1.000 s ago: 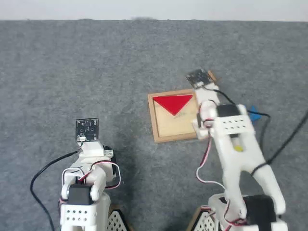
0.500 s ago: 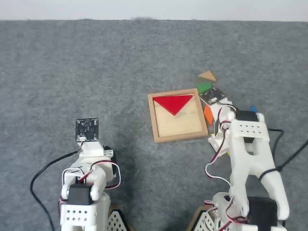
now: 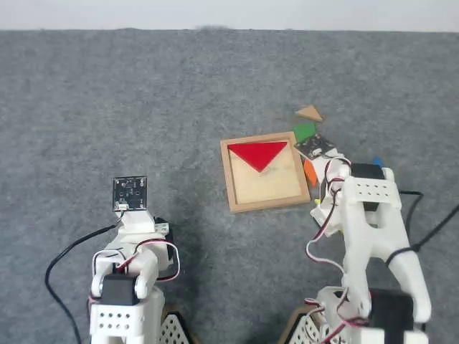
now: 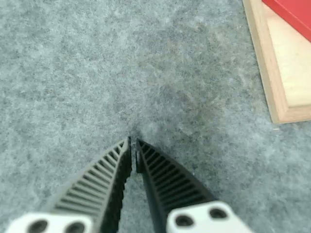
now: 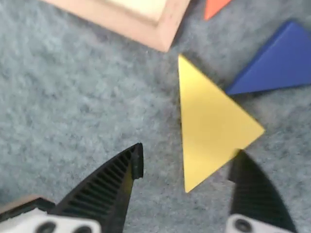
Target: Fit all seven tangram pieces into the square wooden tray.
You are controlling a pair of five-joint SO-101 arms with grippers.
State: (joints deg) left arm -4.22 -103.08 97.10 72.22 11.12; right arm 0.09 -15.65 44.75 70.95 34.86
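Observation:
The square wooden tray (image 3: 237, 193) lies at mid-table with a red triangle (image 3: 257, 154) in its far part. My right gripper (image 5: 187, 162) is open, low over the carpet just off the tray's corner (image 5: 150, 29), its fingers straddling a yellow triangle (image 5: 209, 126). A blue triangle (image 5: 282, 60) touches the yellow one, and an orange piece (image 5: 214, 6) lies beyond. In the high view a green piece (image 3: 304, 131), a tan triangle (image 3: 310, 112) and the orange piece (image 3: 310, 170) lie right of the tray. My left gripper (image 4: 132, 142) is shut on nothing over bare carpet, left of the tray (image 4: 272, 87).
Grey carpet covers the table. The right arm (image 3: 366, 215) stands over the pieces right of the tray and hides most of the blue piece (image 3: 377, 163). The left arm (image 3: 129, 251) stays at the near left, with open carpet beyond it.
The right arm has drawn back from over the tray's right edge toward the near right, uncovering the green, tan and orange pieces. The left arm has not moved.

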